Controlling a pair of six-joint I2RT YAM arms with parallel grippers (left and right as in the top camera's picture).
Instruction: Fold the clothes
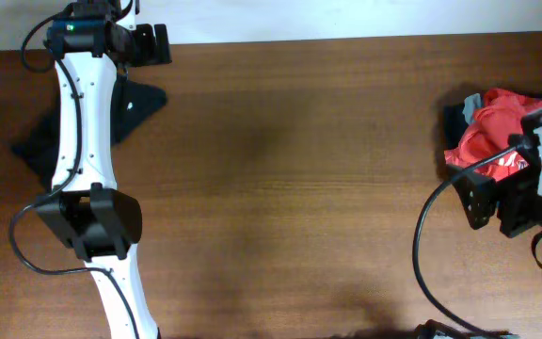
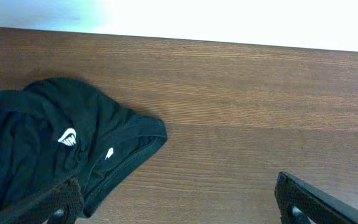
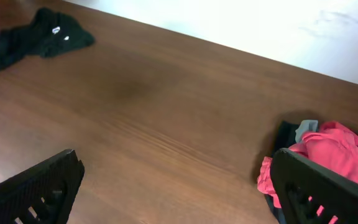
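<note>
A crumpled orange-red T-shirt [image 1: 493, 132] lies in a heap at the table's right edge; it also shows in the right wrist view [image 3: 337, 149], beside my right finger. A black garment with small white marks [image 2: 48, 140] lies bunched at the far left [image 1: 34, 143]; it shows small in the right wrist view [image 3: 36, 37]. My left gripper [image 2: 179, 208] is open and empty, its left finger over the black garment's edge; in the overhead view it [image 1: 153, 44] is near the table's back edge. My right gripper [image 3: 179, 193] is open and empty, just in front of the T-shirt [image 1: 497, 205].
Dark and grey cloth [image 3: 296, 132] pokes out from under the T-shirt [image 1: 466, 105]. The brown wooden table [image 1: 299, 188] ends at a white wall at the back [image 2: 229, 18]. Black cables [image 1: 422, 254] loop by the right arm's base.
</note>
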